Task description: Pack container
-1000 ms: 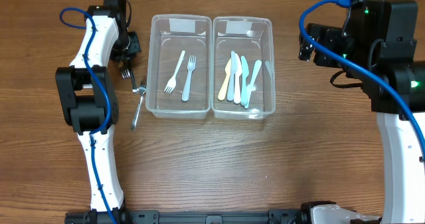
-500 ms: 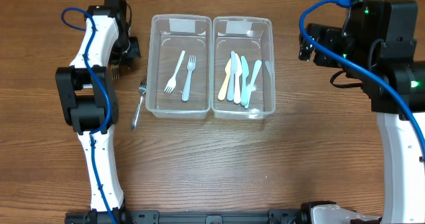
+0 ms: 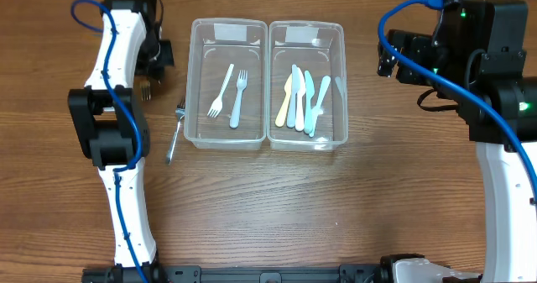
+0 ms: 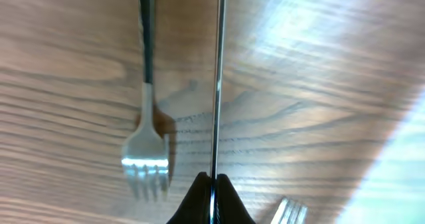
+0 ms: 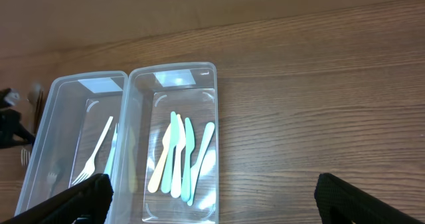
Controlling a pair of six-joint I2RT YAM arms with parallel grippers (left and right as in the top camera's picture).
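Note:
Two clear containers stand side by side. The left container (image 3: 195, 81) holds two pale plastic forks (image 3: 231, 94). The right container (image 3: 339, 81) holds several pastel plastic knives (image 3: 302, 102). My left gripper (image 4: 214, 184) is shut on a thin metal utensil (image 4: 217, 84) seen edge-on and holds it above the table, left of the containers (image 3: 153, 65). A metal fork (image 4: 146, 154) lies under it; another metal fork (image 3: 174, 132) lies beside the left container. My right gripper (image 5: 212, 204) is open and empty, high at the right (image 3: 388, 60).
The wooden table (image 3: 277, 207) stretches in front of the containers. Both containers also show in the right wrist view, the left container (image 5: 46, 124) and the right container (image 5: 214, 111). The left arm's body (image 3: 109, 123) stands along the left side.
My left gripper has moved back and left, away from the left container, carrying the thin metal utensil. Two metal forks stay on the table. The right arm has not moved.

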